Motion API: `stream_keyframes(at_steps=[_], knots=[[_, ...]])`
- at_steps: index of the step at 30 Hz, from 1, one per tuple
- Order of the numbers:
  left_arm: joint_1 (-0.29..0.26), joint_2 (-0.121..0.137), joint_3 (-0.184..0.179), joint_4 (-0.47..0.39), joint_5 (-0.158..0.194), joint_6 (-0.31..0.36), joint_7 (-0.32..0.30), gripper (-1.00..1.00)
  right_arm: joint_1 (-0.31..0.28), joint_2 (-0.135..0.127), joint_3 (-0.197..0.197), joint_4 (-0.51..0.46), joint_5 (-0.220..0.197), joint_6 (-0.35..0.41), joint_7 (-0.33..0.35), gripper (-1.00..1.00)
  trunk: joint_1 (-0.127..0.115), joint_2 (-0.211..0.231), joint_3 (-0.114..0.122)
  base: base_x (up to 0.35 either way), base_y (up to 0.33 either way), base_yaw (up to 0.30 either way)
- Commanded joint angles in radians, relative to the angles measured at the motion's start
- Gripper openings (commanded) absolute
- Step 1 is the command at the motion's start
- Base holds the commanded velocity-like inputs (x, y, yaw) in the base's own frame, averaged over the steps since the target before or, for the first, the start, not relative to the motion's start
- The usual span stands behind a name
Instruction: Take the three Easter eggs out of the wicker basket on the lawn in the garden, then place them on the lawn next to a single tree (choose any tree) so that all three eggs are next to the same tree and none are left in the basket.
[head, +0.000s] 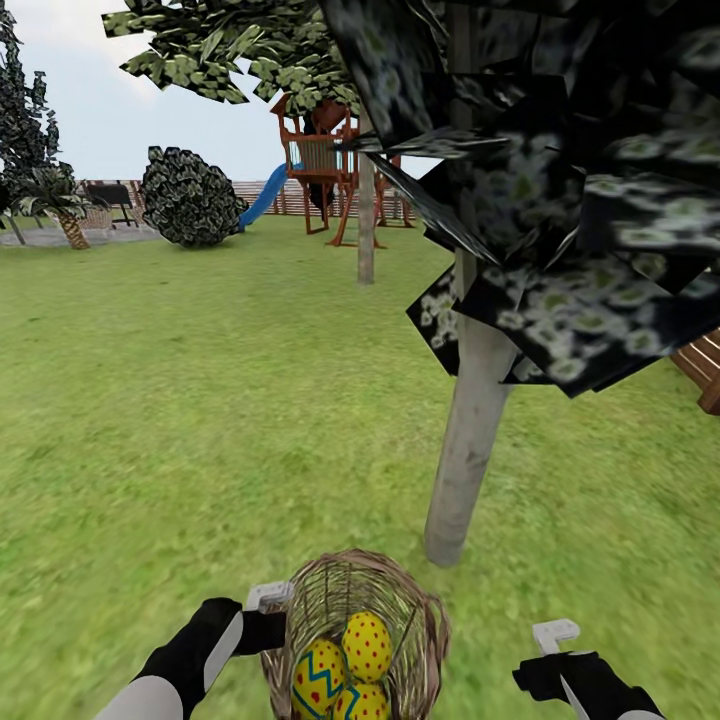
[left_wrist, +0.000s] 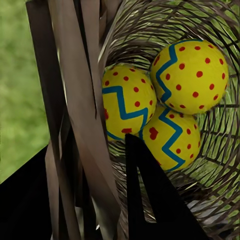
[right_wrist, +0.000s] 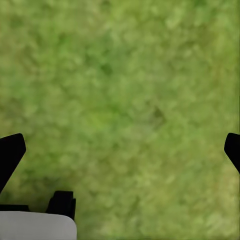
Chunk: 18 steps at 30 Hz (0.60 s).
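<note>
Wicker basket (head: 355, 630) clamped at its rim by left gripper (head: 268, 600); lower it upright beside tree (head: 470, 440); right gripper (head: 556, 640) wide open, empty.

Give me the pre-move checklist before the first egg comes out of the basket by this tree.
1. All three Easter eggs in the wicker basket: ok, three counted in the left wrist view.
2. Left gripper on the basket's wall: ok, the weave lies between its fingers in the left wrist view.
3. Right gripper free for picking: ok, fingers apart over bare lawn, nothing between them.
4. Tree close enough for placing: ok, its pale trunk stands just beyond the basket.
5. Basket resting on the grass or lifted: cannot tell.
6. Low leaf clusters out of the arms' way: cannot tell.
</note>
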Motion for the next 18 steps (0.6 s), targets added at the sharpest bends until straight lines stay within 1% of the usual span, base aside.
stream_keyframes(at_steps=[1, 2, 4, 6, 7, 14, 18], knots=[[0.000, 0.000, -0.001, 0.005, 0.018, -0.033, 0.000, -1.00, 0.000, 0.000, -0.008, -0.002, 0.010, 0.004, 0.008, 1.00, 0.004, -0.008, -0.004, 0.000, 0.000, 0.000], [0.000, 0.000, 0.000, 0.024, 0.018, -0.053, -0.002, -1.00, 0.000, 0.000, -0.008, -0.002, 0.010, 0.004, 0.008, 1.00, 0.008, -0.015, -0.007, 0.000, 0.000, 0.000], [0.000, -0.001, 0.001, 0.049, 0.018, -0.070, -0.005, -1.00, 0.000, 0.001, -0.008, -0.002, 0.011, -0.006, 0.008, 1.00, 0.015, -0.029, -0.014, 0.000, 0.000, 0.000], [0.000, -0.002, 0.001, 0.062, 0.018, -0.116, -0.007, -1.00, 0.001, 0.002, -0.008, -0.001, 0.009, -0.050, 0.008, 1.00, 0.023, -0.043, -0.020, 0.000, 0.000, 0.000], [0.000, -0.002, 0.001, 0.066, 0.018, -0.128, -0.007, -1.00, 0.002, 0.002, -0.008, -0.001, 0.009, -0.057, 0.008, 1.00, 0.027, -0.050, -0.023, 0.000, 0.000, 0.000], [0.000, -0.001, 0.002, 0.071, 0.018, -0.136, -0.009, -1.00, 0.002, 0.000, -0.008, -0.001, 0.007, -0.062, 0.008, 1.00, 0.054, -0.099, -0.045, 0.000, 0.000, 0.000], [0.000, 0.000, 0.007, 0.069, 0.019, -0.135, -0.031, -1.00, 0.002, 0.000, -0.008, -0.001, 0.008, -0.062, 0.008, 1.00, 0.069, -0.127, -0.058, 0.000, 0.000, 0.000]])
